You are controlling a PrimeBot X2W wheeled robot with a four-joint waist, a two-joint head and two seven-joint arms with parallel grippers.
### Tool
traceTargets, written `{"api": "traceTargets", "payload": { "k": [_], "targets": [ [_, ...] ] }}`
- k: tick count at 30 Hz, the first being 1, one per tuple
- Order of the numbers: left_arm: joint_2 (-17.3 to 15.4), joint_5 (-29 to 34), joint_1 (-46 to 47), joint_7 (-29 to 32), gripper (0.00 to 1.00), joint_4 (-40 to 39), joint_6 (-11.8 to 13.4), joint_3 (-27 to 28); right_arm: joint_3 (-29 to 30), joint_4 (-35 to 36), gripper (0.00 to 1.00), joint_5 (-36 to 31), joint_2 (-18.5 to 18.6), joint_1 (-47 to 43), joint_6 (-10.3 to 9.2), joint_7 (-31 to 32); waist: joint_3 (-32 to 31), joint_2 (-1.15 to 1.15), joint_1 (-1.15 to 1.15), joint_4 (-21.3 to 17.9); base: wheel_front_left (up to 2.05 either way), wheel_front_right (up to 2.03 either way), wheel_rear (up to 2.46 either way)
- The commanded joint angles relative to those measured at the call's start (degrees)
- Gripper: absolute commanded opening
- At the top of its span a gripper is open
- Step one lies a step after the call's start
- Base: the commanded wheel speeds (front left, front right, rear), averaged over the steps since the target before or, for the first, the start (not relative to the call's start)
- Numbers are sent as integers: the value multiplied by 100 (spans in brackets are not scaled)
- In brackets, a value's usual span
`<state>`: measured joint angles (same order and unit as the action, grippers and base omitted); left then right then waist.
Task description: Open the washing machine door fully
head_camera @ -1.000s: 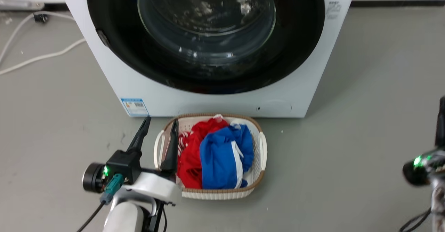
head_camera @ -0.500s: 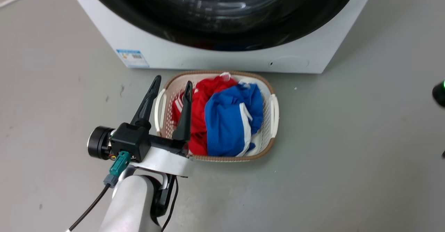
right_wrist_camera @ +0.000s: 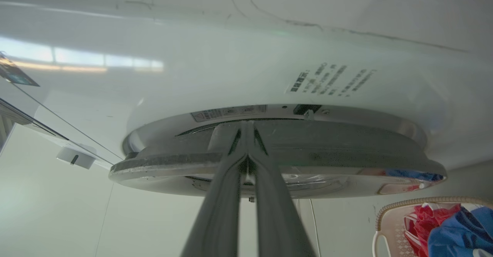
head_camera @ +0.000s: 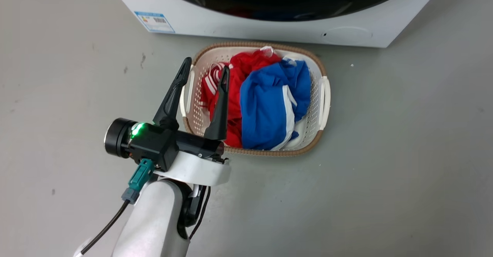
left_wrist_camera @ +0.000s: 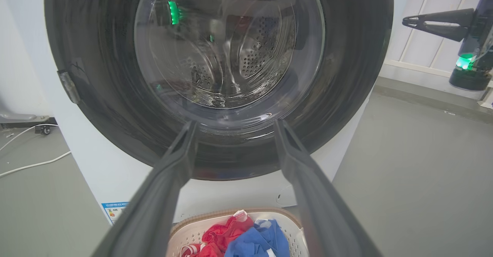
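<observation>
Grey floor [head_camera: 385, 172]; basket [head_camera: 323, 95] below left jaws, wide apart, empty. Right jaws pinched together at washing machine door [left_wrist_camera: 346, 76] rim; door looks shut.

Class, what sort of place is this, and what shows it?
Probably a laundry area: a front-loading washing machine on a grey floor, with a basket of red and blue clothes before it.

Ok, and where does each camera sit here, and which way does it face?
Head view: on the head, tilted down at the laundry basket before the washing machine; open left gripper, pale forearm.
Left wrist view: squarely facing the washing machine door; own spread fingers, right gripper upper right.
Right wrist view: along the door's edge; own fingers shut together.
Shared: the basket, in all three.
</observation>
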<state>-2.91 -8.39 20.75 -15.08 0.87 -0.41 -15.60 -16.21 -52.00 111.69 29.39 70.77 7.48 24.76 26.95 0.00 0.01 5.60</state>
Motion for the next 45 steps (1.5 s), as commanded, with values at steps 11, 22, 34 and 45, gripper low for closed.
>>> {"api": "traceTargets", "payload": {
  "k": [11,22,34,45],
  "targets": [
    [2,-16,309,-13,100,-110,153,-198,-704,-673,0,-208,-288,1154,3,205,389,0,-1,103,0,0,0],
    [2,3,397,-13,100,-112,209,-242,-1052,-818,0,-182,-499,1472,3,835,525,0,-1,88,0,0,0],
    [1,-47,270,-13,100,12,186,-159,-1321,106,0,-51,-180,634,8,1783,123,0,-1,-1,0,0,0],
    [1,-126,-196,-13,100,233,63,-79,-1885,1148,0,178,-97,-515,8,2156,-603,0,-1,19,0,0,0]
  ]
}}
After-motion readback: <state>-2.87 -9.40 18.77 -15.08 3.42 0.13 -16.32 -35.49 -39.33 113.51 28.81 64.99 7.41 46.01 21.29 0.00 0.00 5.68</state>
